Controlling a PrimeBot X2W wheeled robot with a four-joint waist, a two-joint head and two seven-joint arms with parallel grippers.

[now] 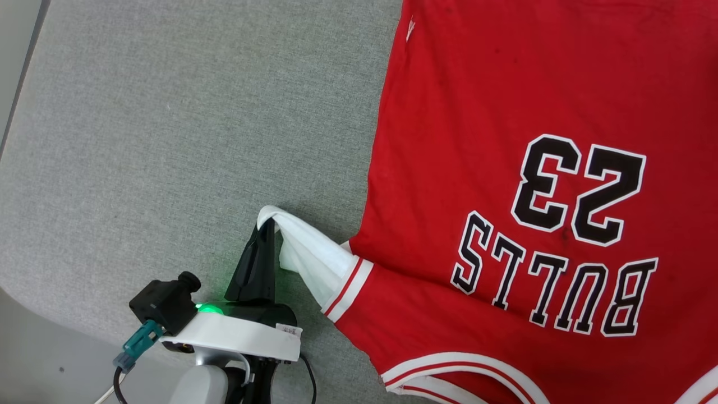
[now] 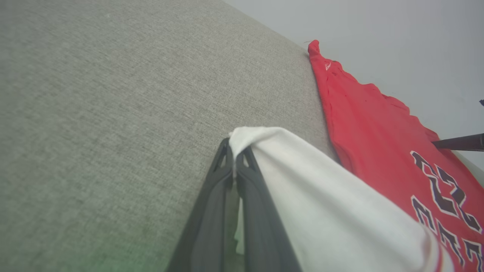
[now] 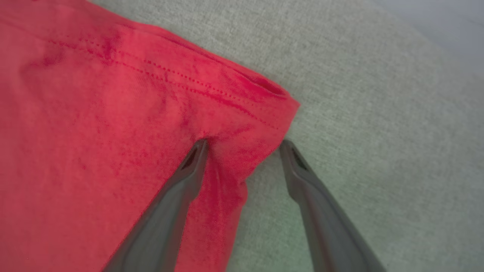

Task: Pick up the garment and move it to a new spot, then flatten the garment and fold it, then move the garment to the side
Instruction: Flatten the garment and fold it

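The garment point(image 1: 505, 112), a red jersey T-shirt with black "BULLS 23" lettering, lies spread on the grey table point(image 1: 185, 123), filling the right of the head view. Its white sleeve point(image 1: 314, 258) is pulled out to the left and lifted at its tip. My left gripper point(image 1: 268, 224) is shut on that sleeve tip, and in the left wrist view the white cloth point(image 2: 302, 181) drapes over the closed fingers point(image 2: 211, 196). My right gripper point(image 3: 244, 145) stands open over a red hem corner point(image 3: 261, 113), one finger pressing on the cloth, the other on bare table.
Bare grey table surface point(image 2: 113, 94) stretches left and ahead of the left gripper. The table's near-left edge point(image 1: 33, 306) curves below my left arm, with pale floor beyond. A dark finger of the other gripper point(image 2: 459, 142) juts in at the right edge of the left wrist view.
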